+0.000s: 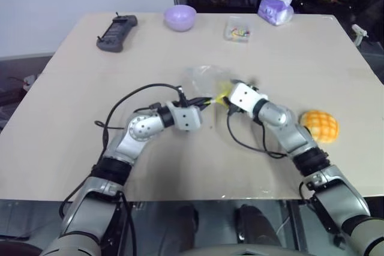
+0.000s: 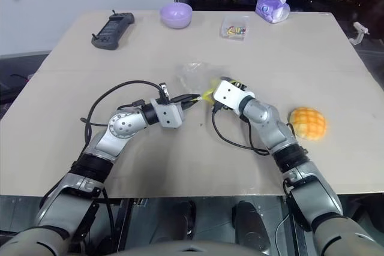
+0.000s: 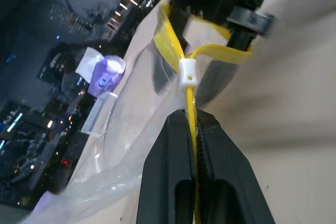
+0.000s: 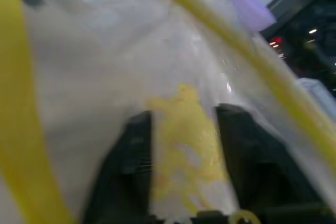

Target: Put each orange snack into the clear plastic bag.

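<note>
The clear plastic bag (image 1: 206,78) lies crinkled at the table's middle, with its yellow strip (image 3: 190,103) toward me. My left gripper (image 1: 207,101) is shut on that strip just below a white slider (image 3: 188,73). From the other side, my right gripper (image 1: 225,95) meets the bag's mouth. In the right wrist view its fingers (image 4: 128,161) stand apart behind the bag's film, with a yellow patch between them, so it is open. One orange snack (image 1: 320,126), a rounded bun with a grid pattern, lies on the table beside my right forearm, apart from the bag.
Along the far table edge stand a lilac bowl (image 1: 180,17), a small clear box of colourful bits (image 1: 237,29) and a purple tissue pack (image 1: 276,9). A black handheld controller (image 1: 117,32) lies at the far left. Black cables loop from both wrists over the table.
</note>
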{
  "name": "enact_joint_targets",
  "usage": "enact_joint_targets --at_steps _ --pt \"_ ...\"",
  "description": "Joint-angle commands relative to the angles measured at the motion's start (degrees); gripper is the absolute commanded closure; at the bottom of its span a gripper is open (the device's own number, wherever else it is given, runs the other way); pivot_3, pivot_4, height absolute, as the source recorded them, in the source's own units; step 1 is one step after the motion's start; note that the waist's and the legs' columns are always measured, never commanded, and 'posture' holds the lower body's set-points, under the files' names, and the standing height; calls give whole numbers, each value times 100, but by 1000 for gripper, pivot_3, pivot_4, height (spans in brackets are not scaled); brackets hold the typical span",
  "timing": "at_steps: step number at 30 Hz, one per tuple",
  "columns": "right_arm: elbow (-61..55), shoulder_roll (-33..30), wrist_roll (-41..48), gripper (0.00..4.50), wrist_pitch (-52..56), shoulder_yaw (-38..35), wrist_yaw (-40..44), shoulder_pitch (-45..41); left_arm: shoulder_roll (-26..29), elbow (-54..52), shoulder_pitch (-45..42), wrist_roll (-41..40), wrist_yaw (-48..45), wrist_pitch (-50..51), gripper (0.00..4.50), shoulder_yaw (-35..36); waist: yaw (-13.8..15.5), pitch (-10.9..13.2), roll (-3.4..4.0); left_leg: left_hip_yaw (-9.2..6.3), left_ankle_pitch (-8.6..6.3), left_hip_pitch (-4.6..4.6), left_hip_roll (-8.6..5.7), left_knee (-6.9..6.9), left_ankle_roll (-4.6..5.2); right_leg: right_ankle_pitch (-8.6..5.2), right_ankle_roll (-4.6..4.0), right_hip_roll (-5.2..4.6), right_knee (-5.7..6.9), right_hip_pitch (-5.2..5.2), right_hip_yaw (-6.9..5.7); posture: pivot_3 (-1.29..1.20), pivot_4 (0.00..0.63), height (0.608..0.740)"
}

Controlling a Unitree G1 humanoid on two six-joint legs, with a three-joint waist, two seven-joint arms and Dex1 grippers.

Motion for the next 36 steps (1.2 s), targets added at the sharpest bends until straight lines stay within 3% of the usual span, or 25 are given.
enact_joint_targets --at_steps 1,2,10,20,24,30,36 --pt "-159 -36 -26 315 -320 -97 -81 -130 27 -100 -25 126 226 133 4500 112 -2 0 0 -1 0 0 0 0 0 0 0 0 0 0 0 0 150 736" --pt "-157 -35 -9 47 -359 -93 -44 -117 14 -88 -25 175 272 182 4500 97 -6 0 0 -1 0 0 0 0 0 0 0 0 1 0 0 0 150 736" --pt "-623 -113 425 47 -252 -127 731 76 -35 -46 6 583 683 698 4500 92 -3 0 0 -1 0 0 0 0 0 0 0 0 0 0 0 0 150 736" --pt "-2760 -608 1863 47 1101 -494 2267 630 -66 -19 -15 913 1065 1282 4500 110 26 0 0 -5 0 -1 0 0 0 0 0 0 0 2 -3 0 150 736" --pt "-3393 -859 3041 47 1972 -1412 2454 1199 -28 -33 -8 878 1081 1311 4500 110 44 0 -1 -10 0 -7 -1 3 1 0 0 -2 -4 5 -9 0 150 736" --pt "-2692 -1832 3288 47 1999 -3206 2262 2394 -21 -94 37 785 1061 1383 4500 142 93 0 0 -8 -1 -3 -1 2 1 0 0 -3 -1 7 -9 0 150 736" --pt "-2484 -2096 3593 47 2520 -3841 2119 3145 -17 -107 15 750 1015 1413 4500 131 102 1 4 5 -1 1 0 3 1 0 1 -3 -1 6 4 0 150 736"
